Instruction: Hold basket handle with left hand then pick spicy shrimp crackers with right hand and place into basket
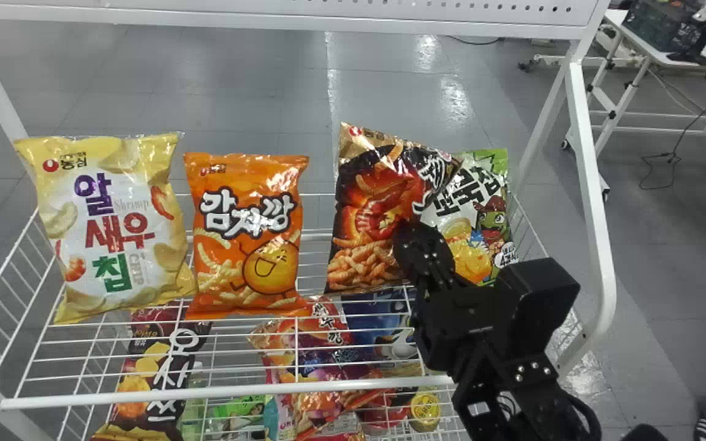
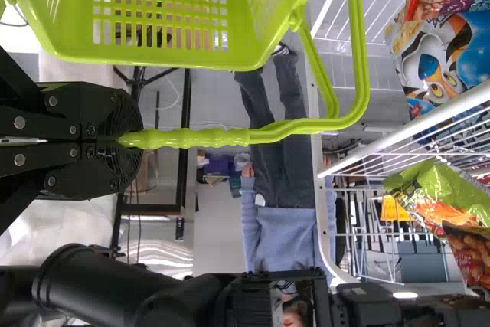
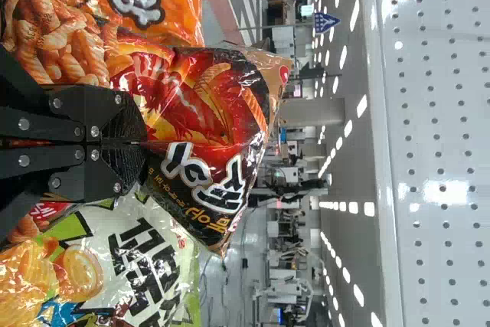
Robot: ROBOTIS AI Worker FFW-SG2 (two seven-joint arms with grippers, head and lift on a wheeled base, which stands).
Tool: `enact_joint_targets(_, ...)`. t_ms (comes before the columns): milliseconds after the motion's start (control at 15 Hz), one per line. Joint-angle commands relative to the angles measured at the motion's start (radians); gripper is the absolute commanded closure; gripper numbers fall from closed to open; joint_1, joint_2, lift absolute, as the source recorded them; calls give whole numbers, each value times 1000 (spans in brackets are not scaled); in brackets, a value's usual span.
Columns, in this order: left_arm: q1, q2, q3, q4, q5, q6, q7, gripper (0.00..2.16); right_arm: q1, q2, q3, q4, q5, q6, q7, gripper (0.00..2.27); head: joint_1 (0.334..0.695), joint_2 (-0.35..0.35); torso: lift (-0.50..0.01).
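One spicy shrimp crackers bag (image 1: 371, 208), glossy black with a red shrimp, orange twists and a gold top, tilts at the rack (image 1: 224, 389), pinched in the right gripper (image 1: 420, 248). Three bags share its row: one yellow (image 1: 114, 214), one orange (image 1: 249, 226), one green-and-white (image 1: 472, 242). The left gripper (image 2: 115, 141) clenches one green basket's (image 2: 161, 57) handle (image 2: 184, 138).

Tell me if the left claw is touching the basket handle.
Touching. The left wrist view shows the left claw clamped on the basket handle, which runs in between its fingers.

glossy plastic basket (image 2: 161, 50), smooth metal shelf (image 1: 224, 392)
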Motion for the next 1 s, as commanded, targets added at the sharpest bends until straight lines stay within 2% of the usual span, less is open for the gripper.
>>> enact_joint_targets(0,1,-6,0,-2,0,1,-2,1895,58,-42,-2,-83,-39,35,1,1747,695,-98,-37)
enact_joint_targets(133,3,-6,0,-3,2,1,-2,1895,119,-86,-1,-170,-39,75,1,1747,695,-96,-37)
enact_joint_targets(200,3,-6,0,-3,2,1,-3,1895,139,-97,-1,-203,-31,121,-1,1747,695,-92,-37)
enact_joint_targets(600,3,-6,12,-11,8,1,-9,1895,208,-136,-7,-405,32,680,-10,1747,695,-113,-37)
enact_joint_targets(800,0,-6,12,-14,9,1,-8,1895,224,-148,-10,-508,39,950,-4,1747,695,-154,-37)
enact_joint_targets(933,-3,-6,12,-12,8,1,-8,1895,225,-152,-10,-555,38,1097,10,1747,695,-206,-37)
